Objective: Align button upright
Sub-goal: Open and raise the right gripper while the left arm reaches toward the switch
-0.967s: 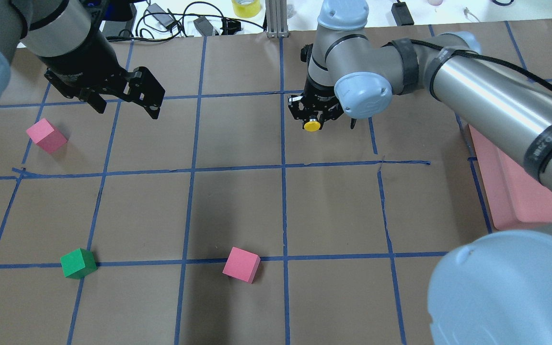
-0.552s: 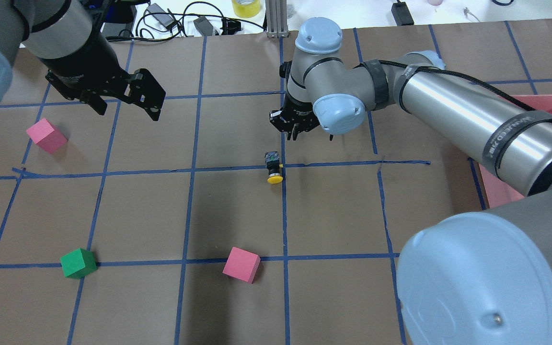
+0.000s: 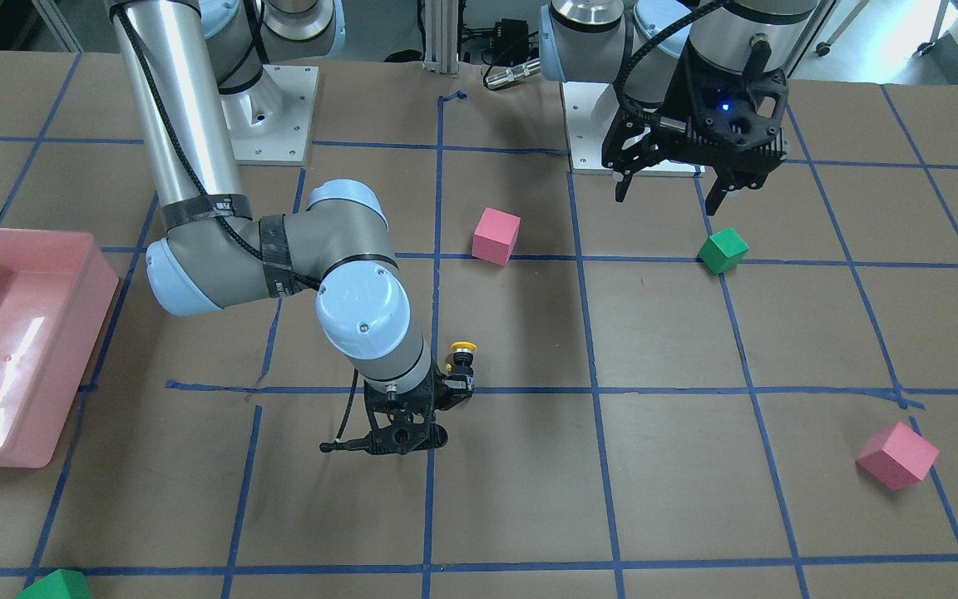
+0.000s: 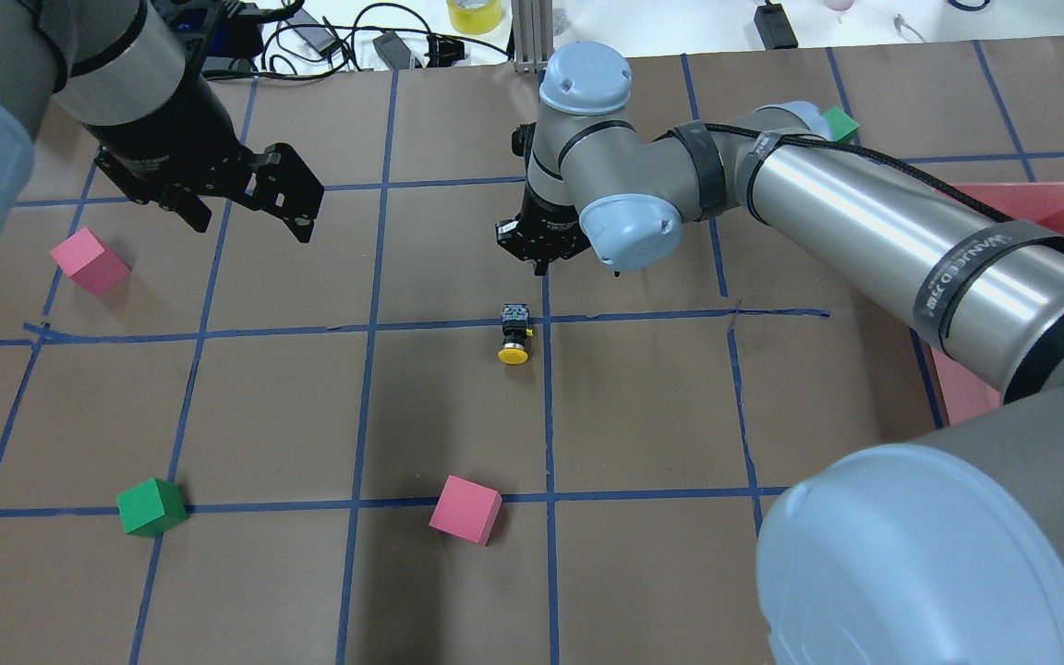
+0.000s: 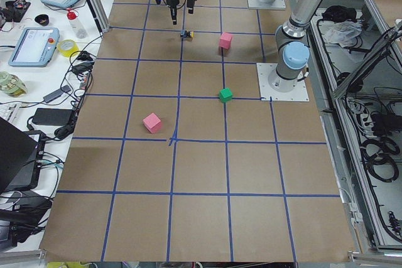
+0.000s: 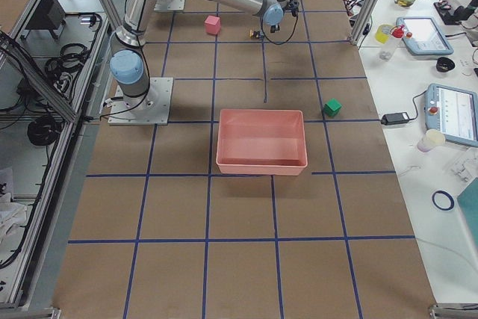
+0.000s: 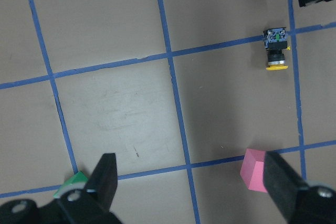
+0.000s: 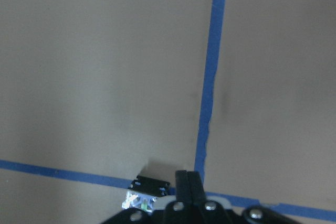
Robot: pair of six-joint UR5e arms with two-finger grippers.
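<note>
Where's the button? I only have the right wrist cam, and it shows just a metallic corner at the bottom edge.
Observer: The button lies on its side, base on a blue tape line, yellow cap pointing toward the robot.
Operator: Is the right end effector touching it?
Observer: No. The overhead view shows a gap between the right end effector and the button's base.
Operator: And the left arm?
Observer: The left end effector is open and empty, off on the robot's left, well away from the button.
</note>
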